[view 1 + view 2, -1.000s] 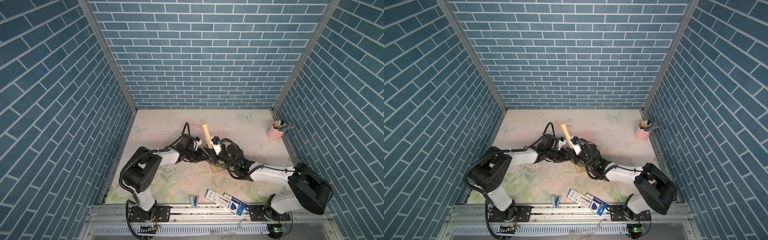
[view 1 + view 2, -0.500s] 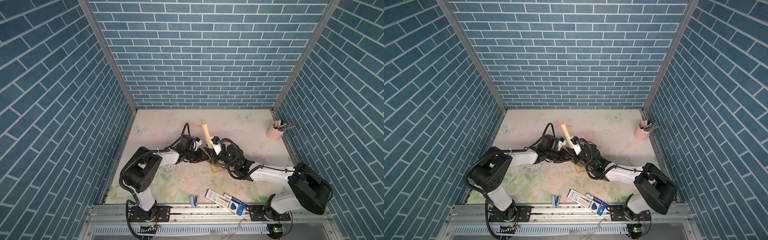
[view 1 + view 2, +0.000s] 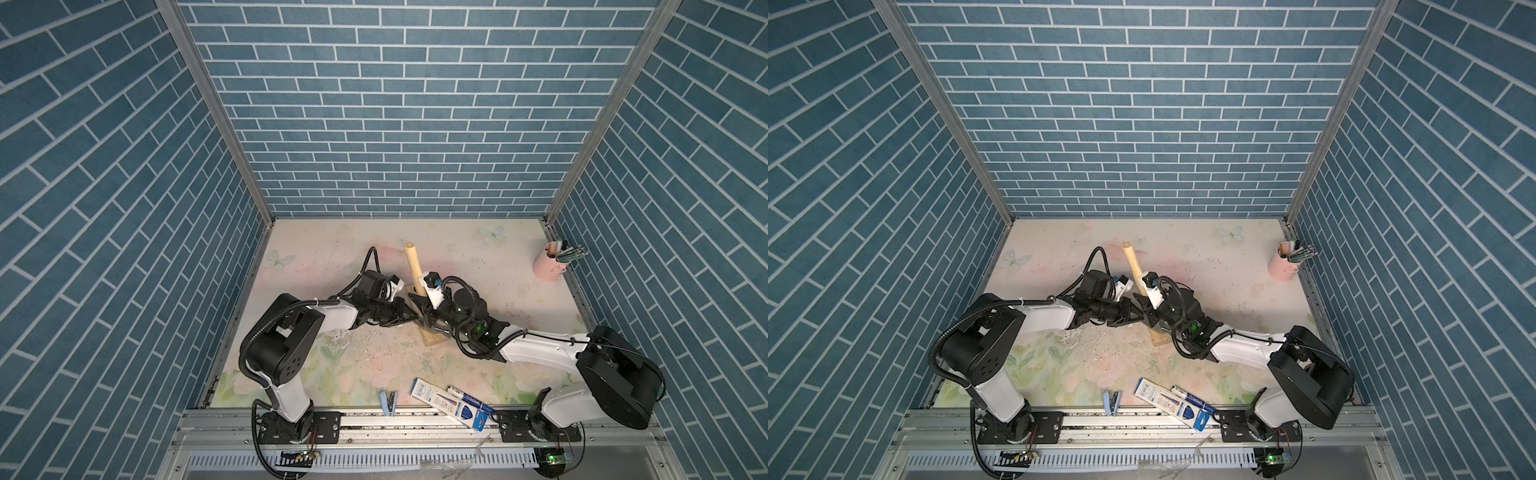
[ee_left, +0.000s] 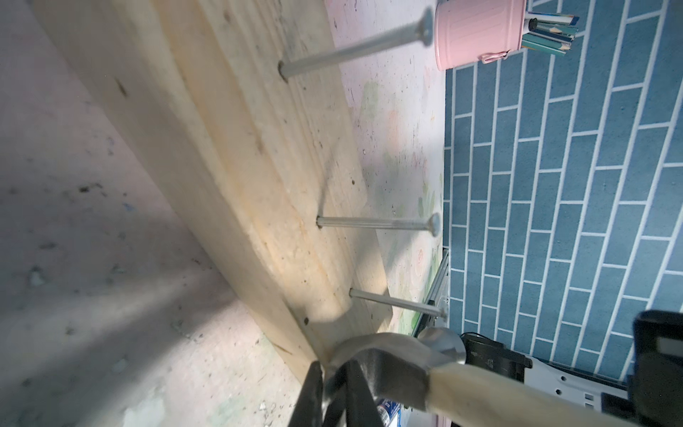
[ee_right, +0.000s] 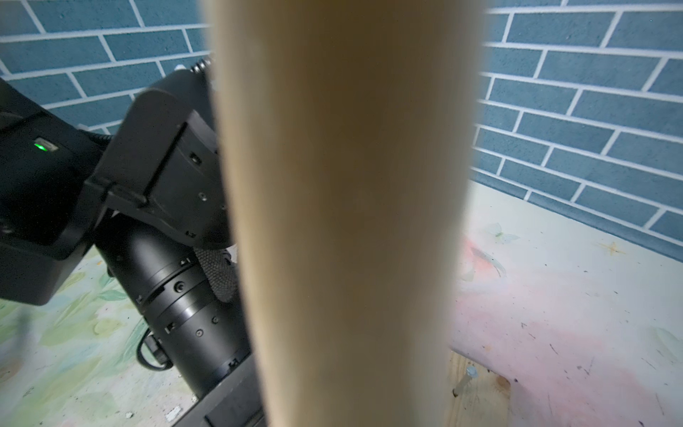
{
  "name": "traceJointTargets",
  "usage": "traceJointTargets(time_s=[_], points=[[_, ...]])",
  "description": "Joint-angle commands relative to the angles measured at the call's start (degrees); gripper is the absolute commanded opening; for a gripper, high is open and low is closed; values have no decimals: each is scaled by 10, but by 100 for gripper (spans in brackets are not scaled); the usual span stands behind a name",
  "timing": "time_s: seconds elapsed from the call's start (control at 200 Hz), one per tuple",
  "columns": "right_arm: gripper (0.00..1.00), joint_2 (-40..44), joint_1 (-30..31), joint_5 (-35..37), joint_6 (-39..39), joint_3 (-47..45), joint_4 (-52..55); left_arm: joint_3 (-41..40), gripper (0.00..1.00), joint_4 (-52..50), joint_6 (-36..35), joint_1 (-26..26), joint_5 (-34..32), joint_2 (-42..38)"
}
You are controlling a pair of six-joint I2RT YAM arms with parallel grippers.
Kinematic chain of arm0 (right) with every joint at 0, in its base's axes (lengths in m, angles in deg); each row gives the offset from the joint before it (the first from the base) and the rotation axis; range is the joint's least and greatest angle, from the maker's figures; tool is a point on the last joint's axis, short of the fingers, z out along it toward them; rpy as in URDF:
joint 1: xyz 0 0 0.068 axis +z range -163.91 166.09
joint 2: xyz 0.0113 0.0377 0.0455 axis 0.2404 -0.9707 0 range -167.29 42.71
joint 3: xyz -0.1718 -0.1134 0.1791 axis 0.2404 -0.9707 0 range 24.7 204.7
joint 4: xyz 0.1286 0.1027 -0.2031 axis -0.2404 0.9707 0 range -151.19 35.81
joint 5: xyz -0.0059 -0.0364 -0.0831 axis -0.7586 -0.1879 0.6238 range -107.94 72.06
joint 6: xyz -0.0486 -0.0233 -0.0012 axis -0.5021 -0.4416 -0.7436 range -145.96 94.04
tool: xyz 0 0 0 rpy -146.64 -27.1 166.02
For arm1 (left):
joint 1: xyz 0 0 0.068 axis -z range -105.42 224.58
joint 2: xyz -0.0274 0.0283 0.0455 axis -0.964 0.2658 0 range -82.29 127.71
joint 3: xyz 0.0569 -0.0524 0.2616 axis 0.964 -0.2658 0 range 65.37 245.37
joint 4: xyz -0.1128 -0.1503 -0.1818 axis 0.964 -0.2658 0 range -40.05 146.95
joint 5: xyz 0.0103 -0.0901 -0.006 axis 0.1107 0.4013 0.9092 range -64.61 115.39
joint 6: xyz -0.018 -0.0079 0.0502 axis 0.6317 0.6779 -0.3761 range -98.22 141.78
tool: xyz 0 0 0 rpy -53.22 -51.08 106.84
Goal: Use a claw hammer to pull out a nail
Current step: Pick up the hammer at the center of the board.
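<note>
A: Biggest first. A pale, floral-printed table, scuffed. Mid-field on it lies a pale flat wooden block.

B: Tool?

A: A claw hammer with a pale wooden handle and shiny silver steel head. The head is down against the block's edge, by the end nail. The handle tilts up toward the back wall in both top views.

B: Grips?

A: The right gripper is closed tight round the lower handle, which fills its wrist view. On the left gripper, the dark fingers are close together. The claw's steel looks pinched between them, as far as I can judge.

B: Nails?

A: Three long grey steel nails, all standing proud of the block, heads clear. The end one is just beside the hammer head, not in the claw slot that I can see.

B: Progress?

A: Early, I'd judge. The hammer is in hand and at the block. Hooking a head, levering and drawing a nail all remain.

B: Writing?

A: Blue-and-white flat packs at the front edge carry print too small to read. No label shows on the handle. The pink metal cup of pencils by the right wall looks plain.
</note>
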Motion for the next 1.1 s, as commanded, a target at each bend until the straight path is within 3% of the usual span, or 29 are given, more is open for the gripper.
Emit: traceJointTargets(time_s=[0.0,0.065,0.33,0.55,1.095], points=[[0,21,6,-1,-16,4,-47,-6,8,17,2,5,-2,-2],[0,22,5,-5,-16,6,-39,-7,7,17,0,5,-2,-1],[22,33,6,-11,-18,14,-13,-10,6,19,-1,5,-4,1],[51,40,6,-4,-16,19,5,-14,6,18,-4,5,-5,1],[50,86,6,-15,-21,71,80,-2,5,-29,-35,4,-25,-14]])
